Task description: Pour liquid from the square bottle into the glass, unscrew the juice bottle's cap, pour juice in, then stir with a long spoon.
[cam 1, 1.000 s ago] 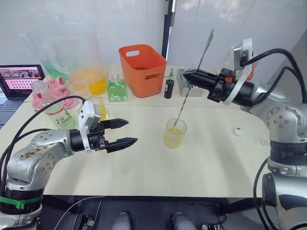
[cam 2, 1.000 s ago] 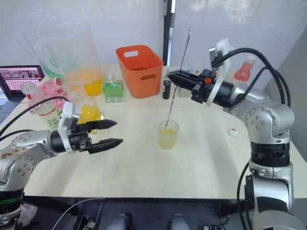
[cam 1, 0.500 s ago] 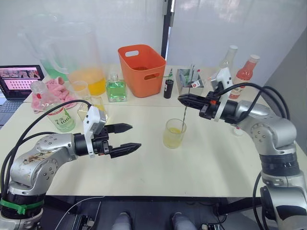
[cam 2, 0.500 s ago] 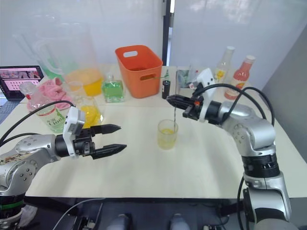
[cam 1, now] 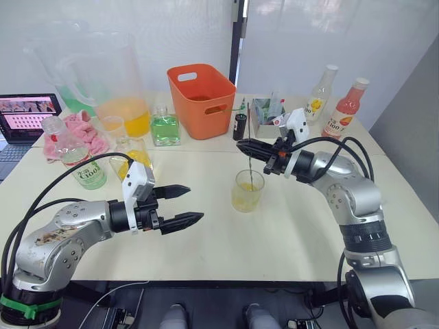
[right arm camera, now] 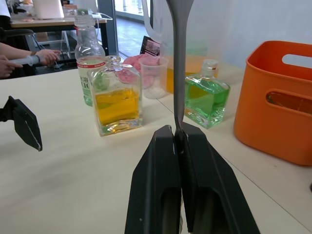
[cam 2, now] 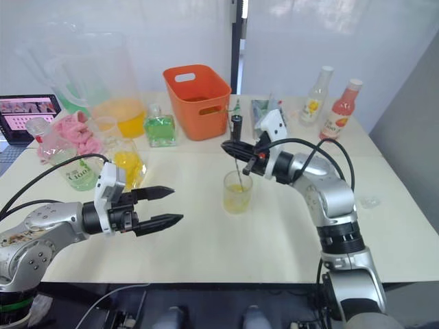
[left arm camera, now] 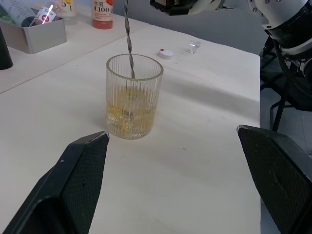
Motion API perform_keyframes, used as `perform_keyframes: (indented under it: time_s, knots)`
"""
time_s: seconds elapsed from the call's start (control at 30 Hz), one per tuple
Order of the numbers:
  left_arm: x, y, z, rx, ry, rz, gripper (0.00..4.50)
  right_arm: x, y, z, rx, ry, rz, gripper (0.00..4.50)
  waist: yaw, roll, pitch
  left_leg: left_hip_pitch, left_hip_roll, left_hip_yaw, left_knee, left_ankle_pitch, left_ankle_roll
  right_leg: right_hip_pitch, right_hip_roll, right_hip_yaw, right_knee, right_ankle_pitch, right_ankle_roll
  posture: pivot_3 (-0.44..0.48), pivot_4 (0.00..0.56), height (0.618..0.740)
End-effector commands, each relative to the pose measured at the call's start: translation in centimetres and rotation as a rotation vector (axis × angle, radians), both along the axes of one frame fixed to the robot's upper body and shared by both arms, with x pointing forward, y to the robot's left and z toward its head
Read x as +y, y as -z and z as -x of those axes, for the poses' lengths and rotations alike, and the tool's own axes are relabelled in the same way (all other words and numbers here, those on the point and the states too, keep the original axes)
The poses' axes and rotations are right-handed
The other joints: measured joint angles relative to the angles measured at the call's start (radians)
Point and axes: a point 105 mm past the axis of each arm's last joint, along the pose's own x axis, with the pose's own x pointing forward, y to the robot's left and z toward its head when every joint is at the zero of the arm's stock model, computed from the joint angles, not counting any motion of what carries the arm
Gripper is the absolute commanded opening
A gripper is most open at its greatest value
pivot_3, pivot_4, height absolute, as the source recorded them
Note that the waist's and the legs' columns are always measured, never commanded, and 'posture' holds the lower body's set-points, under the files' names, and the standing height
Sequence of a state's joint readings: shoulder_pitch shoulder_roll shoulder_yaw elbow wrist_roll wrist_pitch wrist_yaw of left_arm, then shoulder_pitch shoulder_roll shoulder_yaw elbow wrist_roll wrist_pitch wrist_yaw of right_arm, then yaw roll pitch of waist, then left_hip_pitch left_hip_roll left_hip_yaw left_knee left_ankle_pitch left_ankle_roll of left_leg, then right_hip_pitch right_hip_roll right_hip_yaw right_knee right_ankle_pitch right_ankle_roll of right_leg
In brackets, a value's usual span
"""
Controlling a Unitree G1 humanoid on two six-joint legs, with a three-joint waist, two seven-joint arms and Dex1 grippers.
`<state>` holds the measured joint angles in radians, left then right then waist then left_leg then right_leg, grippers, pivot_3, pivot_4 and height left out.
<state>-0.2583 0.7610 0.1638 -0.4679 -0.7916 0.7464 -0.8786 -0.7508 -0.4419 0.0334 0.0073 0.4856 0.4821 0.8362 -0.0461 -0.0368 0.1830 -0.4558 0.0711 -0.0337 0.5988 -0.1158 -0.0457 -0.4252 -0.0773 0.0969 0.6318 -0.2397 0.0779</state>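
R pincer [cam 1: 241, 144] pinching long spoon [left arm camera: 128, 36] in glass [cam 1: 247, 190], L pincer [cam 1: 184, 205] agape

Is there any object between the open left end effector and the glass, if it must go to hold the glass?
Nothing visible stands in the way. In the left wrist view, only bare table lies between the open left end effector and the glass. The long spoon, held by the right end effector, stands in the glass.

Glass [cam 1: 247, 190]: ribbed, upright, yellow liquid, below right tool [cam 1: 245, 146]. Spoon [left arm camera: 128, 39]: stem clamped, tip in glass. Cap [left arm camera: 166, 53]: on bench.
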Motion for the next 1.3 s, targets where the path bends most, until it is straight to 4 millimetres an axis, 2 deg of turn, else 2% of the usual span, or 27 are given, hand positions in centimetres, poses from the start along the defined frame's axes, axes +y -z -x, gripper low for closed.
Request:
perform_keyframes:
  time_s: [0.03, 0.13, 0.27, 0.4, 0.5, 0.63, 0.8, 0.93, 1.1, 1.3]
  knots:
    - [-0.3, -0.7, 0.3, -0.038, 0.02, -0.002, 4.46, 0.3, -1.8, 0.9, -0.103, -0.026, -0.02, 0.0, 0.0, 0.0, 0.0, 0.0, 0.0, 0.0, 0.0, 0.0, 0.0, 0.0, 0.0, 0.0, 0.0, 0.0, 0.0, 0.0, 0.15, 0.725]
    - [-0.4, -0.6, 0.2, -0.038, 0.021, -0.003, 4.46, 0.2, -2.2, 0.9, -0.136, -0.014, -0.031, 0.0, 0.0, 0.0, 0.0, 0.0, 0.0, 0.0, 0.0, 0.0, 0.0, 0.0, 0.0, 0.0, 0.0, 0.0, 0.0, 0.0, 0.15, 0.725]
    - [-0.4, -0.5, 0.1, -0.04, 0.025, -0.007, 4.46, 0.2, -1.9, 1.0, -0.144, -0.02, 0.028, 0.0, 0.002, 0.0, 0.0, 0.0, 0.0, 0.0, 0.0, 0.0, 0.0, 0.0, 0.0, 0.0, 0.0, 0.0, 0.0, 0.0, 0.15, 0.725]
    - [-0.4, -0.4, 0.1, -0.041, 0.026, -0.011, 4.46, 0.5, -1.5, 2.0, -0.046, -0.1, -0.006, 0.0, 0.001, 0.0, 0.0, 0.0, 0.0, 0.0, 0.0, 0.0, 0.0, 0.0, 0.0, 0.0, 0.0, 0.0, -0.001, 0.0, 0.15, 0.725]
    - [-0.5, -0.2, 0.2, -0.037, 0.031, -0.017, 4.46, 0.4, -0.6, 2.3, -0.024, -0.102, 0.05, 0.0, 0.003, 0.0, 0.0, 0.0, 0.0, 0.0, 0.0, 0.0, 0.0, 0.0, 0.0, 0.0, 0.0, 0.0, -0.001, 0.0, 0.15, 0.725]
    - [-0.4, -0.2, 0.2, -0.039, 0.032, -0.021, 4.46, 0.2, -0.4, 2.3, 0.008, -0.093, 0.059, 0.0, 0.003, 0.0, 0.0, 0.0, 0.0, 0.0, 0.0, 0.0, 0.0, 0.0, 0.0, 0.0, 0.0, 0.0, -0.001, 0.0, 0.15, 0.725]
    - [-0.5, -0.2, 0.0, -0.041, 0.034, -0.026, 4.46, 0.4, -2.1, 2.0, -0.034, -0.075, -0.117, 0.0, 0.001, 0.0, 0.0, 0.0, 0.0, 0.0, 0.0, 0.0, 0.0, 0.0, 0.0, 0.0, 0.0, 0.0, -0.001, 0.0, 0.15, 0.725]
    - [-0.6, -0.3, -0.2, -0.047, 0.036, -0.03, 4.46, 0.4, -2.8, 1.6, -0.081, -0.038, -0.161, 0.0, 0.002, 0.0, 0.0, 0.0, 0.0, 0.0, 0.0, 0.0, 0.0, 0.0, 0.0, 0.0, 0.0, 0.001, -0.001, 0.0, 0.15, 0.725]
    - [-0.6, -0.3, -0.2, -0.049, 0.038, -0.032, 4.46, 0.4, -2.7, 1.1, -0.159, 0.014, -0.082, 0.0, 0.002, 0.0, 0.0, 0.0, 0.0, 0.0, 0.0, 0.0, 0.0, 0.0, 0.0, 0.0, 0.0, 0.001, -0.001, 0.0, 0.15, 0.725]
    - [-0.9, -0.3, -0.3, -0.051, 0.05, -0.03, 4.46, 0.0, -1.3, 0.5, -0.184, 0.058, 0.057, 0.0, 0.005, 0.0, 0.0, 0.0, 0.0, 0.0, 0.0, 0.0, 0.0, 0.001, 0.0, 0.0, 0.0, 0.001, -0.001, 0.0, 0.15, 0.725]
